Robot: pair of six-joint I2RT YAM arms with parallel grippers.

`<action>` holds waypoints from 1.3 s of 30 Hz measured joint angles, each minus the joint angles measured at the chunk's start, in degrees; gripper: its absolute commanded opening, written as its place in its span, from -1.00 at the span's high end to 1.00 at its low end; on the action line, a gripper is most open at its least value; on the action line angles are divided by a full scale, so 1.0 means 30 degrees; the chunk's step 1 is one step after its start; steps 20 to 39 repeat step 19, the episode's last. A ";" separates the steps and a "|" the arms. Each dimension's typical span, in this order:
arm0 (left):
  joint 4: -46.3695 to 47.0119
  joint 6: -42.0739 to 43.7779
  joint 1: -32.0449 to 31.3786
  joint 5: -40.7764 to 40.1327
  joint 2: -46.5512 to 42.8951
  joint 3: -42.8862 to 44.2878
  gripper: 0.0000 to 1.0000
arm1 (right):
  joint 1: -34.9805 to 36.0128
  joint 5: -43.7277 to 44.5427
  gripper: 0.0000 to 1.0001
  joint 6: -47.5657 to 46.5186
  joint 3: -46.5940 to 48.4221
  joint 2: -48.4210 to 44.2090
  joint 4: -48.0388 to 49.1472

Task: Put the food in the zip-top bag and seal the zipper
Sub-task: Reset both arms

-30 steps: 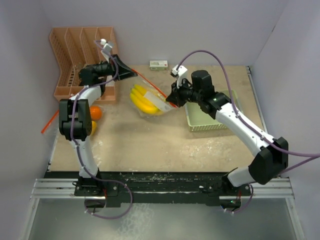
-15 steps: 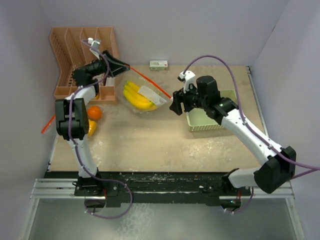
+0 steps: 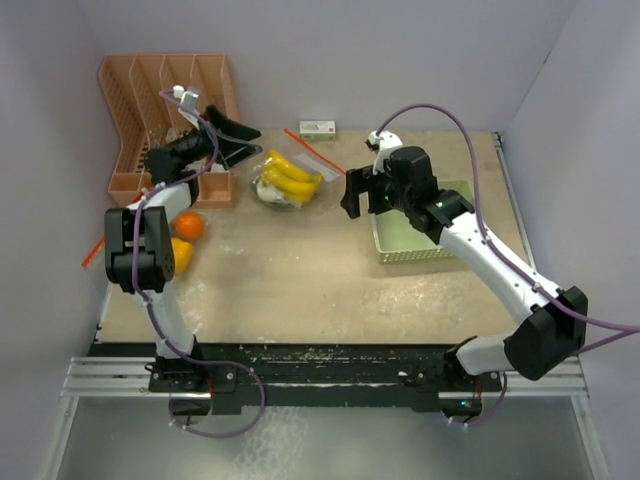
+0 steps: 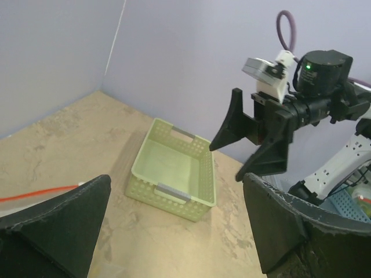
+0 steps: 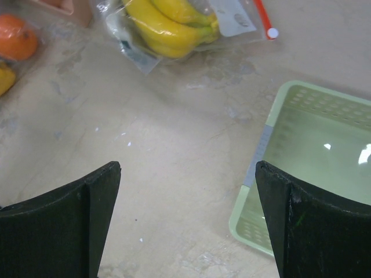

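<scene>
The clear zip-top bag (image 3: 290, 180) lies on the table with a bunch of yellow bananas (image 3: 292, 172) inside, its red zipper strip (image 3: 312, 152) trailing toward the back. The right wrist view shows the same bananas (image 5: 171, 23) and red zipper (image 5: 264, 14). My left gripper (image 3: 236, 140) hangs open just left of the bag, holding nothing. My right gripper (image 3: 354, 196) is open to the bag's right, also holding nothing. An orange (image 3: 189, 226) and a yellow piece (image 3: 180, 255) sit on the table at the left.
A pale green tray (image 3: 410, 257) stands under my right arm, also visible from the left wrist (image 4: 191, 205). An orange slotted rack (image 3: 150, 110) fills the back left corner. A small white box (image 3: 317, 128) lies by the back wall.
Both grippers opened and let go of the bag. The bag with the bananas dropped to the table and shifted slightly back; both grippers drew away from it.
</scene>
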 measured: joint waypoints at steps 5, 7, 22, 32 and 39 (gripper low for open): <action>-0.0678 0.2062 -0.0809 0.0044 -0.2098 -0.1035 -0.98 | 0.0000 0.2441 -0.99 0.1093 0.0299 0.0124 -0.0058; -0.1239 0.3067 -0.1209 0.0131 -0.2732 -0.1260 -0.98 | -0.0007 0.2987 -0.99 0.1348 0.0306 0.0124 -0.0058; -0.7293 0.9056 -0.1494 -0.0838 -0.5034 -0.3169 -0.98 | 0.0000 0.4233 -0.98 0.1647 -0.0277 -0.0714 0.0160; -0.7293 0.9056 -0.1494 -0.0838 -0.5034 -0.3169 -0.98 | 0.0000 0.4233 -0.98 0.1647 -0.0277 -0.0714 0.0160; -0.7293 0.9056 -0.1494 -0.0838 -0.5034 -0.3169 -0.98 | 0.0000 0.4233 -0.98 0.1647 -0.0277 -0.0714 0.0160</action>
